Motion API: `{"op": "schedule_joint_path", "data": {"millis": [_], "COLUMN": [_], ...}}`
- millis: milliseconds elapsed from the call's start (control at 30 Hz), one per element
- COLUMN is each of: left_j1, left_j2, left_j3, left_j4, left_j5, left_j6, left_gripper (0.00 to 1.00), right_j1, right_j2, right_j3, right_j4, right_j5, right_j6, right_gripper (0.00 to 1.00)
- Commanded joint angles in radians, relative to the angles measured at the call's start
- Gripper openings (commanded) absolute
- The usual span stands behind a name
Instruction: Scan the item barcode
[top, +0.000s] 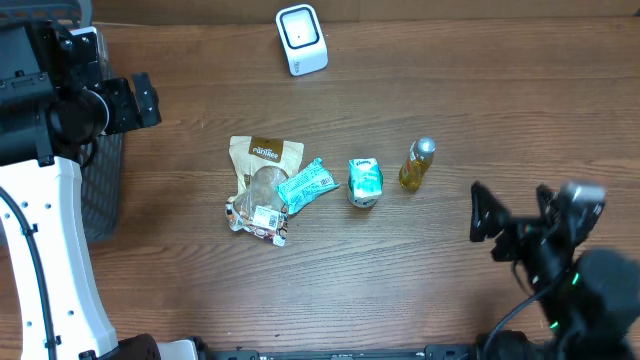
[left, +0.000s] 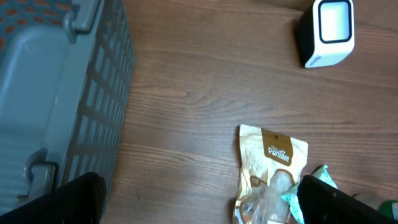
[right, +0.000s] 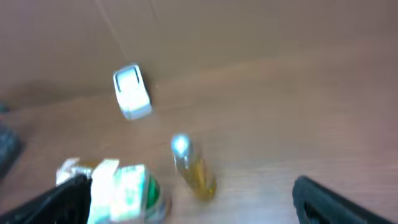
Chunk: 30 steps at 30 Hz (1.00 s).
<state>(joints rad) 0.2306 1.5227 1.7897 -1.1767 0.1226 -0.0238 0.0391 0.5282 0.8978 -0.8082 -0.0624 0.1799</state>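
Both grippers are spread wide and hold nothing. The left gripper (left: 199, 186) is up at the far-left, beside a grey plastic basket (left: 62, 93) with slotted walls. The right gripper (top: 510, 212) hovers at the near-right, well apart from the goods.

Four items lie in a loose row across the middle of the wood-grain table (top: 500, 90). At the left end is a brown pouch (top: 262, 160), lying flat with its printed top toward the far edge and its long axis running far to near. At its near end is crumpled clear film with a small white label (top: 266, 215) facing up; I cannot tell whether the film is part of the pouch or a separate wrapper. A crinkly teal packet (top: 307, 184) lies on a diagonal, touching the pouch's right side. Just to the right, apart from the packet, sits a round green-and-white container (top: 365, 182). Next along is a small yellow bottle (top: 417, 165), glossy, with its silver cap toward the far edge and its length tilted a little off that line.

Open tabletop lies between the row and the scanner (top: 301, 38), a white, boxy unit with a rounded window, alone near the far edge
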Motion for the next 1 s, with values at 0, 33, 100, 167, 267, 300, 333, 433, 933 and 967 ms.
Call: {"op": "schedule_joint_path", "data": {"millis": [0,33,100,167,267,300,333,433,933,967], "left_j1": [-0.002,-0.002,-0.002,-0.002,-0.002,-0.002,-0.002,-0.002,-0.002,-0.002], "left_j2": [0.002,0.002,0.002,0.002,0.002,0.002,0.002,0.002,0.002,0.002], "left_j3": [0.011,0.011,0.011,0.011,0.011,0.011,0.011,0.011,0.011,0.011], "left_j4": [0.002,0.002,0.002,0.002,0.002,0.002,0.002,0.002,0.002,0.002], "left_j5": [-0.002,-0.002,-0.002,-0.002,-0.002,-0.002,-0.002,-0.002,-0.002,-0.002], "left_j6": [-0.006,-0.006,-0.006,-0.006,-0.006,-0.006,-0.006,-0.006,-0.006,-0.006], "left_gripper": [0.99,1.0,0.99,1.0,0.99,1.0,1.0,0.99,0.99,1.0], "right_j1": [-0.002,-0.001,-0.001,-0.001,-0.001,0.0,0.005,0.054,0.598,0.622], "right_j2": [0.226,0.284,0.38,0.456,0.525,0.547,0.566,0.611,0.892,0.925], "right_j3": [0.255,0.321,0.421,0.49,0.513,0.513,0.513,0.513,0.511,0.511], "right_j4": [-0.158,-0.209,-0.264,-0.302,-0.315,-0.317,-0.321,-0.328,-0.286,-0.285], "right_j5": [-0.002,-0.029,-0.094,-0.2,-0.354,-0.398,-0.43,-0.454,0.154,0.189], "right_j6": [0.002,0.002,0.002,0.002,0.002,0.002,0.002,0.012,0.266,0.265], "right_gripper": [1.0,1.0,1.0,1.0,0.9,0.77,0.67,0.49,0.59,0.6]}}
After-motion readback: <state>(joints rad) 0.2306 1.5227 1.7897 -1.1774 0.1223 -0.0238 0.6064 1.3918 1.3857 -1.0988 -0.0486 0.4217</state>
